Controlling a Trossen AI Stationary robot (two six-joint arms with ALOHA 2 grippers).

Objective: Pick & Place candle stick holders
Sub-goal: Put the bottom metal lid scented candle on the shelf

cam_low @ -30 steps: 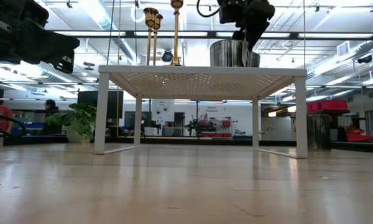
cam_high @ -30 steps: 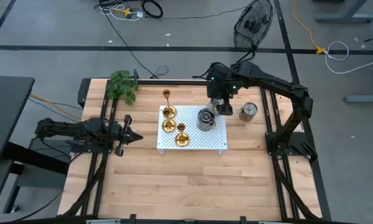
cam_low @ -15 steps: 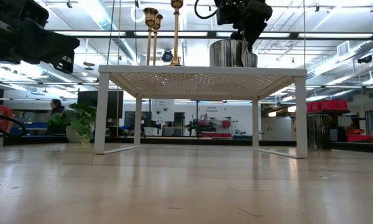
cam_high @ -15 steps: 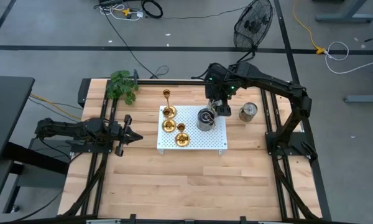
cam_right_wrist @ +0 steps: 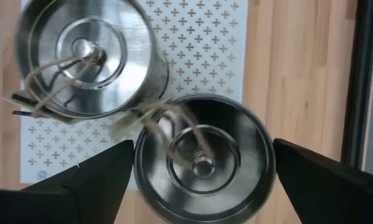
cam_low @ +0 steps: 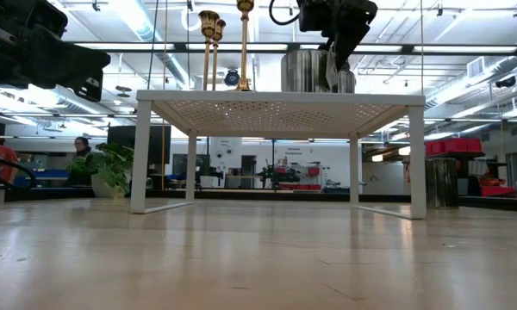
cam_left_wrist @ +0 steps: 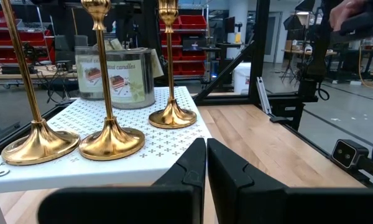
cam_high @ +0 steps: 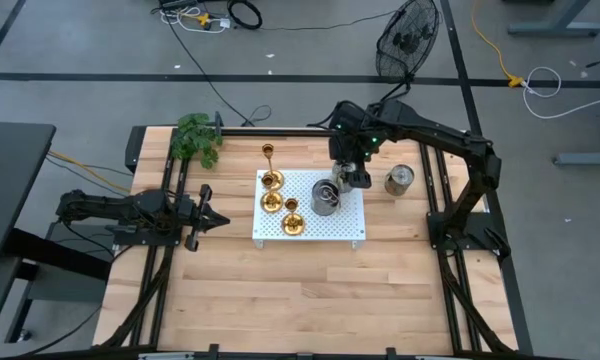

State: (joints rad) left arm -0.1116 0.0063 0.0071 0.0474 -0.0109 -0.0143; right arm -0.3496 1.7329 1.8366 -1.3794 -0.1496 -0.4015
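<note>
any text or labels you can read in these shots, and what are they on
"candles": end of a line on the paper label of the silver tin standing on the white perforated stand, left wrist view.
The rest of that label: too blurred to read.
Nothing readable on the brass candle stick holders or in the other views.

**Crowded shelf, open boards in front**

Three holders (cam_high: 272, 181) are standing close together on the left half of the white shelf (cam_high: 355, 228), leaving little room between them. A tin (cam_high: 324, 196) is crowding the right half, with the right gripper (cam_high: 346, 176) hanging over it. Bare table (cam_high: 310, 290) is lying open in front.
</note>
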